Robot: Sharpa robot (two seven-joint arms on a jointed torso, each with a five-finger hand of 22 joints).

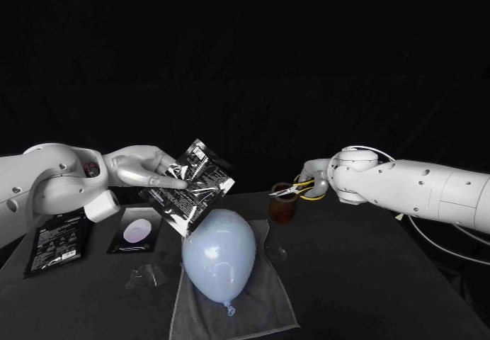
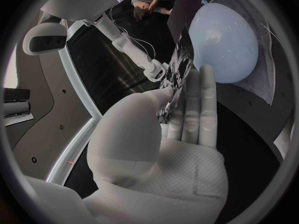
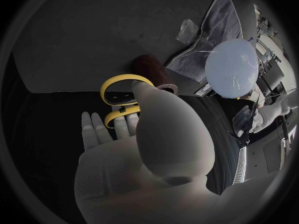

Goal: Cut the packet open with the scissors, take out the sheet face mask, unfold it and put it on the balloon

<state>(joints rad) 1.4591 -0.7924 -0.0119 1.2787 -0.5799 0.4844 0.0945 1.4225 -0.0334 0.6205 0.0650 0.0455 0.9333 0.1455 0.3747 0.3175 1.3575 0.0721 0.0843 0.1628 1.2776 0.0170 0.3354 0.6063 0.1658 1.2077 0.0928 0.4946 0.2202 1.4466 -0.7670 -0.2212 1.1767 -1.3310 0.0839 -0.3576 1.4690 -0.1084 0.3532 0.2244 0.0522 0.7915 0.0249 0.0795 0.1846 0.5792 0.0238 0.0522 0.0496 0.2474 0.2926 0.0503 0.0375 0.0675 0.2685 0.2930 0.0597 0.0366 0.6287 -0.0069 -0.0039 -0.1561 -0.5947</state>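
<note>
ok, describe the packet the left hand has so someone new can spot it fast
Find the pale blue balloon on the grey towel mid-table. Just above its far end the left hand holds a black packet with white print. Unlike the long dark packet and the pale-oval one lying flat nearby, it is held up, tilted.

The balloon (image 1: 217, 255) is showing pale blue, the cloth (image 1: 255, 312) grey — the packet (image 1: 192, 185) is showing black with white print, the scissors (image 1: 302, 187) yellow handles.
</note>
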